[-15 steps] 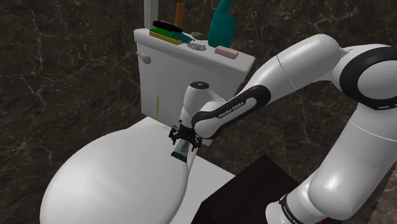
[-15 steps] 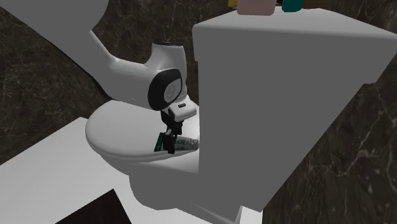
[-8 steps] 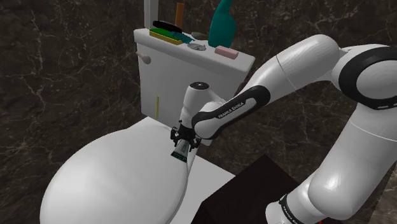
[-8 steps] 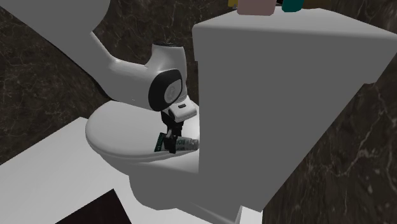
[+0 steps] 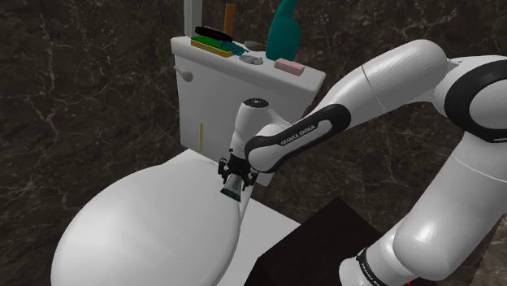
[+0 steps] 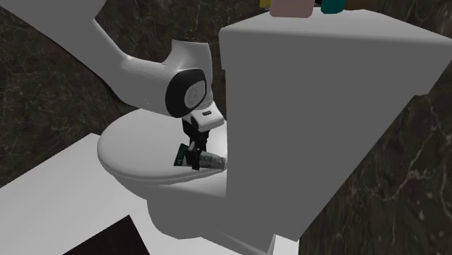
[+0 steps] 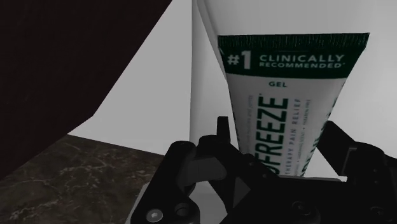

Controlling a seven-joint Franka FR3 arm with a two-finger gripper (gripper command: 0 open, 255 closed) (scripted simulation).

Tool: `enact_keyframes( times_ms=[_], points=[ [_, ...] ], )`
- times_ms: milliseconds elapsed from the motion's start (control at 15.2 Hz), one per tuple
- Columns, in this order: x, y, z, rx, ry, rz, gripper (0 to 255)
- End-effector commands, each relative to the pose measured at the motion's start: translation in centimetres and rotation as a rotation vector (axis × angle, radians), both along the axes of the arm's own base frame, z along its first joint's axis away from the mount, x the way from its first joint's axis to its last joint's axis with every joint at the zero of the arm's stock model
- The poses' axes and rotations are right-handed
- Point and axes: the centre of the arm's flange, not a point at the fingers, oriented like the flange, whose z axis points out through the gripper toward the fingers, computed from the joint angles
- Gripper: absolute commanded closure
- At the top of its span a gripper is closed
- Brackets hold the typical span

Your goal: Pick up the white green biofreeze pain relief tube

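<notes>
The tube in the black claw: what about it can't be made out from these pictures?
- Wrist view: the cap end of the tube is hidden behind the gripper clasping it; its finest print is too small to read.
- Shoulder view: the gripper covers most of the tube.
- Second exterior view: whether the tube touches the toilet lid cannot be told.

White arm (image 5: pixel 390 77) w/ dark joints, blk gripper (image 5: pixel 232 190), FRANKA EMIKA lettering.

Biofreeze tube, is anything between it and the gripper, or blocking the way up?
Nothing visible does. The gripper clasps the tube at the back of the toilet lid. The tank stands close beside it, but the space overhead looks open.
</notes>
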Motion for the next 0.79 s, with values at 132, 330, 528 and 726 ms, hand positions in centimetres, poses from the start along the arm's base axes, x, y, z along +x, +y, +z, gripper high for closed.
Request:
enact_keyframes(
  times_ms=[132,330,528,726],
  points=[
    [0.0,0.0,2.1,0.000,0.000,0.000,255],
    [0.0,0.0,3.7,0.000,0.000,0.000,255],
    [0.0,0.0,5.3,0.000,0.000,0.000,255],
    [0.0,0.0,5.9,0.000,0.000,0.000,255]
  ],
)
